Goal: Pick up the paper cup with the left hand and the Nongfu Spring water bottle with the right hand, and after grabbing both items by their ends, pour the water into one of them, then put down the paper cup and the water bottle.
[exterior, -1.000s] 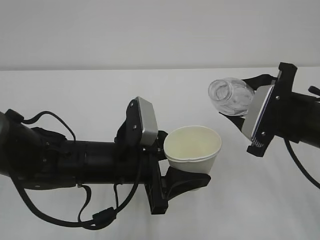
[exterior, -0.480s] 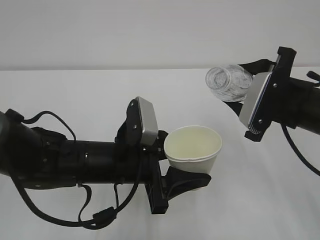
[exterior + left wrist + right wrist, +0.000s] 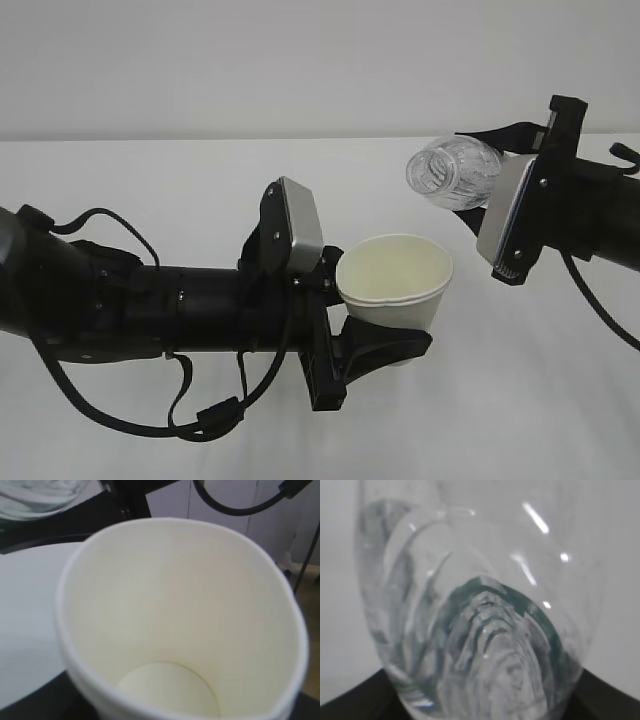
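The left hand (image 3: 375,345), gripping the small white paper cup (image 3: 395,285), is holding still below and left of the clear ribbed bottle (image 3: 450,172) clamped by the right hand (image 3: 480,175), before pouring above the white bench (image 3: 150,180).

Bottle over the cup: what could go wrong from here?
1. The water bottle lies tipped in the right pincer, its mouth up and right of the paper cup's far rim, not clearly above the opening; a pour could miss onto the table.
2. The cup's rim looks squeezed out of round in the left pincer; it may buckle or slip as it fills.
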`<action>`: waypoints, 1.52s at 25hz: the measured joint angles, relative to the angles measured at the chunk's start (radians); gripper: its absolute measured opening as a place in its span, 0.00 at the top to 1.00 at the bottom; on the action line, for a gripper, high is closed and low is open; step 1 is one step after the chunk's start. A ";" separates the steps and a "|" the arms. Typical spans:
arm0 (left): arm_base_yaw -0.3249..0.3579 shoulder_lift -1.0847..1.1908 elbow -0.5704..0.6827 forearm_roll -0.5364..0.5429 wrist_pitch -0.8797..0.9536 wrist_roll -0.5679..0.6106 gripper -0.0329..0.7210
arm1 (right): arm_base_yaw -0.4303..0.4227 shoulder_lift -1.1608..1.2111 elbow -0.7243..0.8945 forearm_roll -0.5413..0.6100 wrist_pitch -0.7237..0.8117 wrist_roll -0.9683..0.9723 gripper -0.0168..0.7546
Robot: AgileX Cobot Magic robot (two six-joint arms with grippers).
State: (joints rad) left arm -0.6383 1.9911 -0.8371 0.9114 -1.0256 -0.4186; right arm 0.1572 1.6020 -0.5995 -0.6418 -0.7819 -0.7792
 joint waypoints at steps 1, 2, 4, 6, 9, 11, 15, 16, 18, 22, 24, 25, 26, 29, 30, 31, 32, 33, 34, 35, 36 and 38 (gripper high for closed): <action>0.000 0.000 0.000 0.006 0.000 -0.004 0.36 | 0.000 0.000 0.000 0.000 0.000 -0.008 0.39; 0.000 0.000 0.000 0.008 0.000 -0.007 0.36 | 0.000 0.000 0.000 0.000 0.000 -0.021 0.39; 0.000 0.000 0.000 0.010 0.000 -0.010 0.36 | 0.000 0.000 0.000 0.000 0.000 -0.039 0.39; 0.000 0.000 0.000 0.015 0.000 -0.017 0.36 | 0.000 0.000 0.000 0.000 0.000 -0.049 0.39; 0.000 0.000 0.000 0.027 0.000 -0.027 0.36 | 0.000 0.000 0.000 0.000 0.000 -0.078 0.39; 0.000 0.000 0.000 0.041 0.000 -0.036 0.36 | 0.000 0.000 0.000 0.000 0.000 -0.091 0.39; 0.000 0.000 0.000 0.062 0.000 -0.043 0.36 | 0.000 0.000 0.000 0.000 0.000 -0.110 0.39; 0.000 0.000 0.000 0.066 0.000 -0.046 0.36 | 0.000 0.000 0.000 0.000 0.000 -0.123 0.39; 0.000 0.000 0.000 0.070 0.000 -0.046 0.36 | 0.000 0.000 0.000 0.000 0.000 -0.138 0.39; 0.000 0.000 0.000 0.070 0.000 -0.048 0.36 | 0.000 0.000 0.000 0.000 -0.002 -0.170 0.39; 0.000 0.000 0.000 0.070 0.000 -0.048 0.36 | 0.000 0.000 0.000 0.000 -0.002 -0.179 0.39; 0.000 0.000 0.000 0.068 0.000 -0.048 0.36 | 0.000 0.000 -0.002 0.000 -0.002 -0.183 0.39; 0.000 0.000 0.000 0.063 0.000 -0.048 0.36 | 0.000 0.000 -0.004 0.000 -0.002 -0.185 0.39; 0.000 0.000 0.000 0.045 0.000 -0.048 0.36 | 0.000 0.000 -0.015 0.000 -0.002 -0.191 0.39; 0.000 0.000 0.000 0.040 0.000 -0.048 0.36 | 0.000 0.000 -0.017 0.000 -0.004 -0.199 0.39; 0.000 0.000 0.000 0.037 0.000 -0.048 0.36 | 0.000 0.000 -0.016 0.000 -0.004 -0.207 0.39; 0.000 0.000 0.000 0.033 0.000 -0.048 0.36 | 0.000 0.000 -0.016 0.000 -0.004 -0.214 0.39; 0.000 0.000 0.000 0.030 0.000 -0.048 0.36 | 0.000 0.000 -0.016 0.000 -0.004 -0.222 0.39; 0.000 0.000 0.000 0.026 0.000 -0.048 0.36 | 0.000 0.000 -0.016 0.000 -0.004 -0.225 0.39; 0.000 0.000 0.000 0.023 0.000 -0.048 0.36 | 0.000 0.000 -0.016 0.000 -0.004 -0.228 0.39; 0.000 0.000 0.000 0.018 0.000 -0.048 0.36 | 0.000 0.000 -0.018 0.000 -0.004 -0.232 0.39; 0.000 0.000 0.000 0.011 0.000 -0.048 0.36 | 0.000 0.000 -0.028 0.000 -0.004 -0.234 0.39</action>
State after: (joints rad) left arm -0.6383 1.9911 -0.8371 0.9223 -1.0256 -0.4668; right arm 0.1572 1.6020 -0.6274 -0.6418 -0.7860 -1.0132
